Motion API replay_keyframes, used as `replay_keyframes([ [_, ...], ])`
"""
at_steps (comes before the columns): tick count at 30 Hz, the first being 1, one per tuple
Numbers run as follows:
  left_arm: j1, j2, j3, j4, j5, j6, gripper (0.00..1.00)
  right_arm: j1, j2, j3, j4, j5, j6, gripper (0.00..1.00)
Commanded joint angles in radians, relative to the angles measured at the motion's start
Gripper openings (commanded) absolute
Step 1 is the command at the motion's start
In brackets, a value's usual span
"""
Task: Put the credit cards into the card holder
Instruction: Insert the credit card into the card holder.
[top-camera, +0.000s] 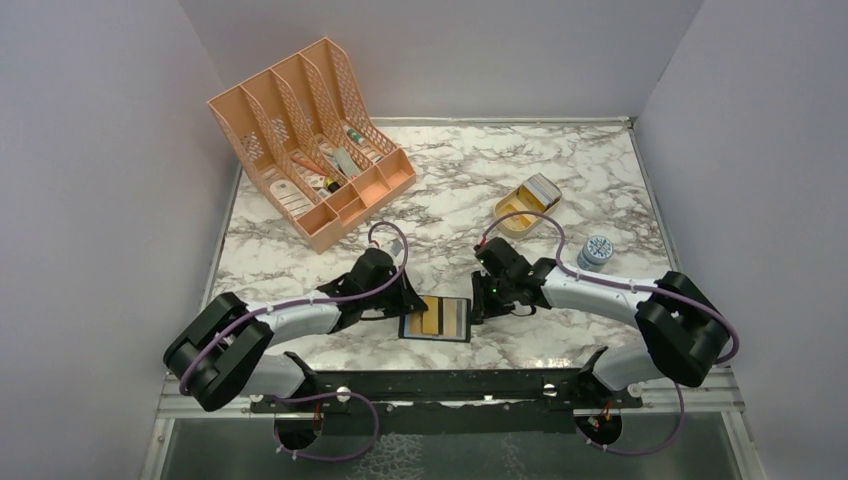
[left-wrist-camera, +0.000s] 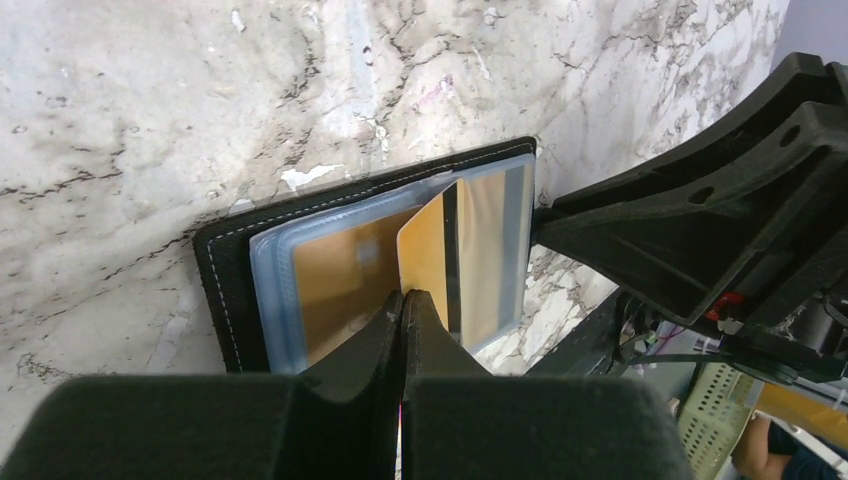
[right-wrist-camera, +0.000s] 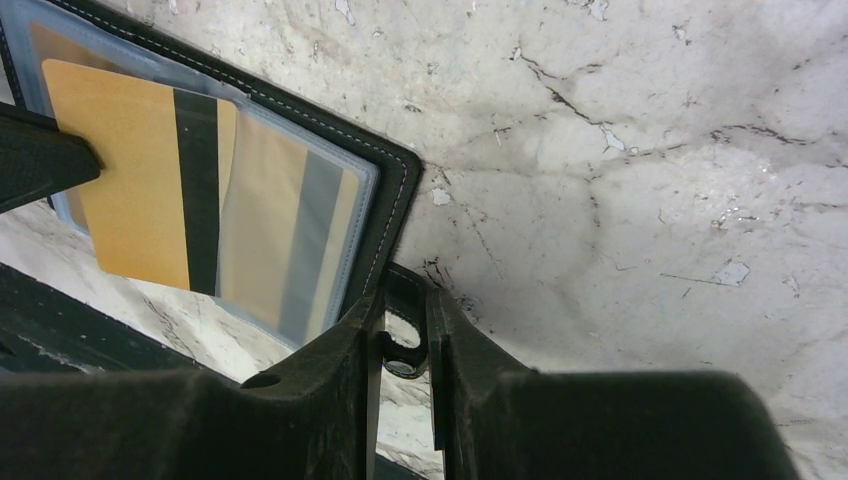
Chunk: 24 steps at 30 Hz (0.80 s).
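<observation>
The black card holder lies open near the table's front edge, its clear sleeves up. My left gripper is shut on a tan-orange credit card with a black stripe and holds it on edge over the sleeves. In the right wrist view that card rests across the left part of the holder. Another tan card sits inside a sleeve. My right gripper is part open around the holder's snap tab at its right edge. In the top view the right gripper is right of the holder.
A peach desk organiser stands at the back left. A gold oval tin with a whitish card in it lies at the back right. A small round jar sits beside the right arm. A black rail runs along the front edge.
</observation>
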Motion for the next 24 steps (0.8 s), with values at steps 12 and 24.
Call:
replay_keyframes([
  [12,-0.007,0.015,-0.028,-0.077,0.047,-0.060,0.00,0.013,-0.033,-0.025,0.049,-0.024,0.031,0.21],
  [24,-0.012,0.081,-0.004,0.033,0.072,-0.060,0.00,0.015,-0.030,-0.032,0.088,-0.053,0.039,0.20],
])
